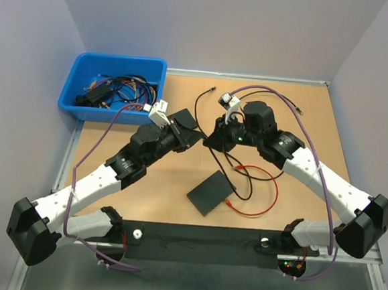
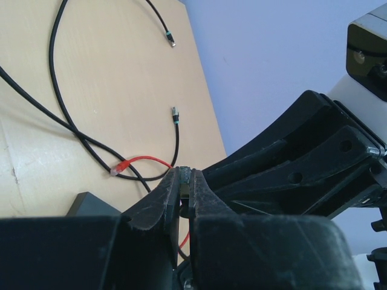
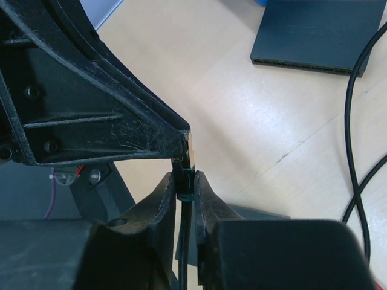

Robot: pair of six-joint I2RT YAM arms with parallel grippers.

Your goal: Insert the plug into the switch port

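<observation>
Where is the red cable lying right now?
In the top view, the red cable loops on the table right of centre, beside the flat black box.

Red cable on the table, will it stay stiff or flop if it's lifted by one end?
Probably floppy: the red cable lies in a loose curve on the table. It is likely light, since it looks thin. It may snag rather than lift free, because a black cable crosses it.

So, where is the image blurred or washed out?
Top external: sharp, evenly lit, soft shadows. Left wrist: the near black left fingers blur, light wooden table sharp. Right wrist: black right fingers around the black plug blur, table pale with glare.
</observation>
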